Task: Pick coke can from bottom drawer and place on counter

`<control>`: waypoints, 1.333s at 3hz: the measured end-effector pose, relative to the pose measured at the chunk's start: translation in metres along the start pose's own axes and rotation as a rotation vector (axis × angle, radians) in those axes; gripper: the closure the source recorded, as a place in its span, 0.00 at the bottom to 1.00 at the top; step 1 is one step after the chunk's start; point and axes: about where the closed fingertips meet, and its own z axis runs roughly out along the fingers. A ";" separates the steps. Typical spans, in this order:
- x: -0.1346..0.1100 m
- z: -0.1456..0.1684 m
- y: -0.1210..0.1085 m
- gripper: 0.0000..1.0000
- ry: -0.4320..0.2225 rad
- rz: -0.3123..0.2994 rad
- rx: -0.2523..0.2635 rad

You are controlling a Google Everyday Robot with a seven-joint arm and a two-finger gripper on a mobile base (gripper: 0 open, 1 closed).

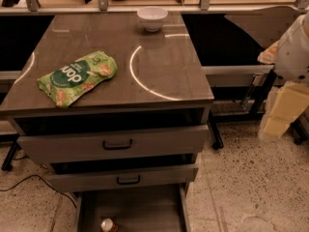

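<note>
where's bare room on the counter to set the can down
Bare: the right half of the counter, between the bag and the right edge, in front of the bowl. Crowded: front left, under the bag. The gripper hangs right of the counter.

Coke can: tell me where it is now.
In the camera view, the small red cylindrical coke can sits at the bottom edge, left of centre, in the open grey bottom drawer; the gripper hangs far at the right edge.

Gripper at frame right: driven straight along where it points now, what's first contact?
The gripper, at the right edge, seems to point down; first contact is likely the speckled floor right of the cabinet, well clear of the bottom drawer and coke can. Depth is unclear.
</note>
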 end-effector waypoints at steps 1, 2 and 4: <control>0.003 0.061 0.042 0.00 -0.037 0.004 -0.076; -0.004 0.110 0.073 0.00 -0.095 0.006 -0.132; -0.042 0.183 0.125 0.00 -0.200 0.005 -0.227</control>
